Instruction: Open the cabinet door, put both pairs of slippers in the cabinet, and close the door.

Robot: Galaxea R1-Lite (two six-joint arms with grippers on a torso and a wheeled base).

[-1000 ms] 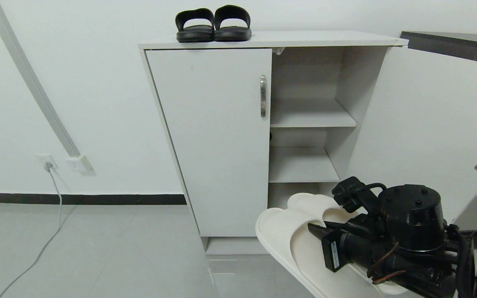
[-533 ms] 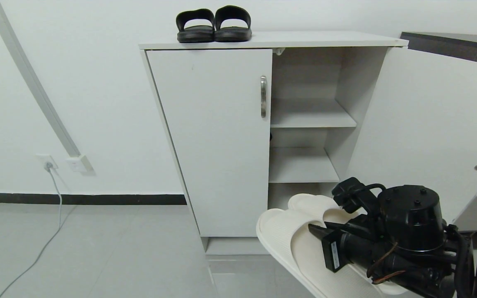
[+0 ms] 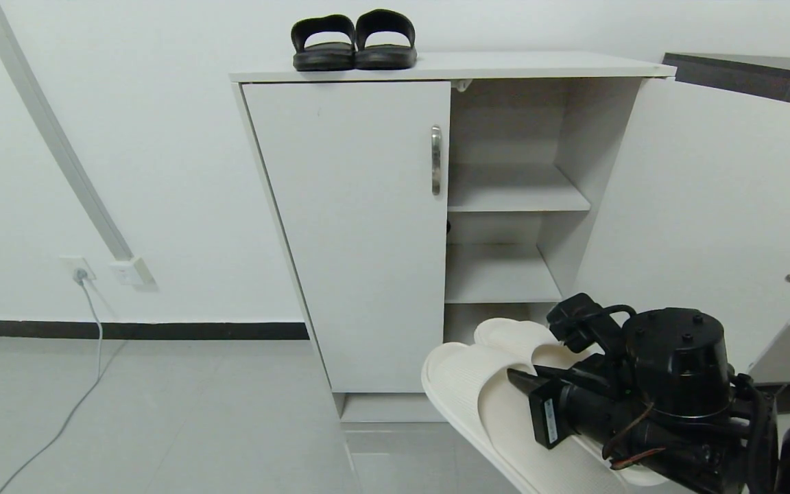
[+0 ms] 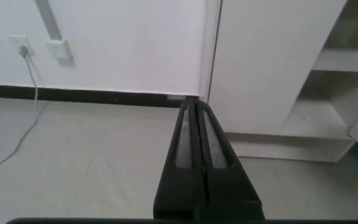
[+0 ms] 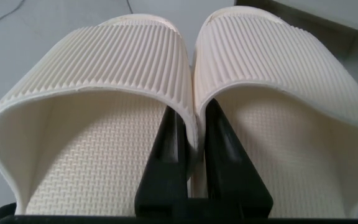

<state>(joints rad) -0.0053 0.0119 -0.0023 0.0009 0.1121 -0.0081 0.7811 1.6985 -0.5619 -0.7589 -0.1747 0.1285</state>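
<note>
- Cabinet is seen against the white wall. At the far left a wall socket is picked out, with a grey cable trailed down to the floor.
- And the left gripper?
- It is held over the floor tiles before the cabinet, and its fingers are pressed flat together.
- What is spotted on the cabinet top?
- The black slippers are set side by side towards its left end. Below them the left door is shut, and an upright metal handle is fixed at its right edge.
- Then the open side!
- Two shelves are exposed there. Low in front of that opening, the white slippers are held off the floor.
- Held how?
- Their adjoining inner edges are pinched together by the right gripper, with one finger slid under each strap.
- And far right?
- The right door is swung wide open.
</note>
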